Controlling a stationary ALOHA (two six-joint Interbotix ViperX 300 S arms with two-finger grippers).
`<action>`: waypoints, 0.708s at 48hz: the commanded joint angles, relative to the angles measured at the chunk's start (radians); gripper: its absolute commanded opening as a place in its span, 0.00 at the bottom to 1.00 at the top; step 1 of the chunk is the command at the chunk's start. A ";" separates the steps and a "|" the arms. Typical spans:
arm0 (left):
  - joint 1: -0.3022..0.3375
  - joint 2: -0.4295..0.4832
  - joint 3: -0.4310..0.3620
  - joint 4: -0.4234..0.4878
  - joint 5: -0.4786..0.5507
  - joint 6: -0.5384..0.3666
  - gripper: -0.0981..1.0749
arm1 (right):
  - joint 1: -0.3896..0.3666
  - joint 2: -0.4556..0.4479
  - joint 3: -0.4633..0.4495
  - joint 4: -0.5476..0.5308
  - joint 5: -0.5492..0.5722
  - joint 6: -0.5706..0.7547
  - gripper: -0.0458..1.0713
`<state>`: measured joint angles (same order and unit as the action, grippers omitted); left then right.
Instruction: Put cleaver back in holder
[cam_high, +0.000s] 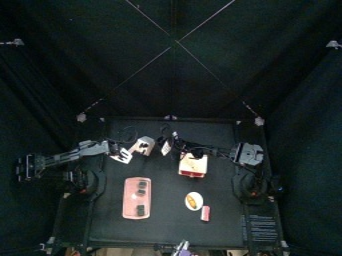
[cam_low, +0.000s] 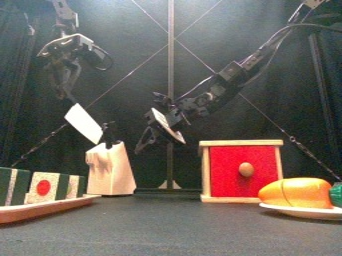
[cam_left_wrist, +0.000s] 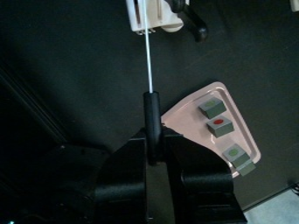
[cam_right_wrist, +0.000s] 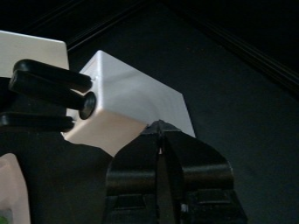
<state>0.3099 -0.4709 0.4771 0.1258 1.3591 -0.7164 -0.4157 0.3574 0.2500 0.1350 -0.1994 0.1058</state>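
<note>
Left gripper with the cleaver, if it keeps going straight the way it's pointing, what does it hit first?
Probably the holder. In the left wrist view the cleaver runs straight out from the left gripper toward that white block, its tip close to it. Whether it lines up with a slot is unclear.

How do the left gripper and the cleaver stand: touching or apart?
Touching. The left wrist view shows the cleaver's black handle clamped between the left gripper's jaws, with the blade running edge-on toward the holder.

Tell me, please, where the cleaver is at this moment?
The cleaver is held in the left gripper, raised above the white holder on the table's left side in the front view, left of the red-fronted box.
</note>
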 joint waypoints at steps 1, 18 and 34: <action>0.012 0.003 -0.023 0.005 -0.003 0.003 0.29 | -0.003 -0.023 -0.028 -0.002 -0.003 0.000 0.24; 0.043 0.012 -0.005 -0.006 -0.003 0.052 0.29 | -0.003 -0.023 -0.029 -0.002 0.000 0.000 0.24; 0.051 0.017 0.002 -0.020 -0.003 0.055 0.29 | -0.003 -0.020 -0.032 -0.002 0.002 -0.002 0.24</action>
<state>0.3528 -0.4571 0.4955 0.1104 1.3591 -0.6642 -0.4157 0.3574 0.2485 0.1350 -0.1933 0.1058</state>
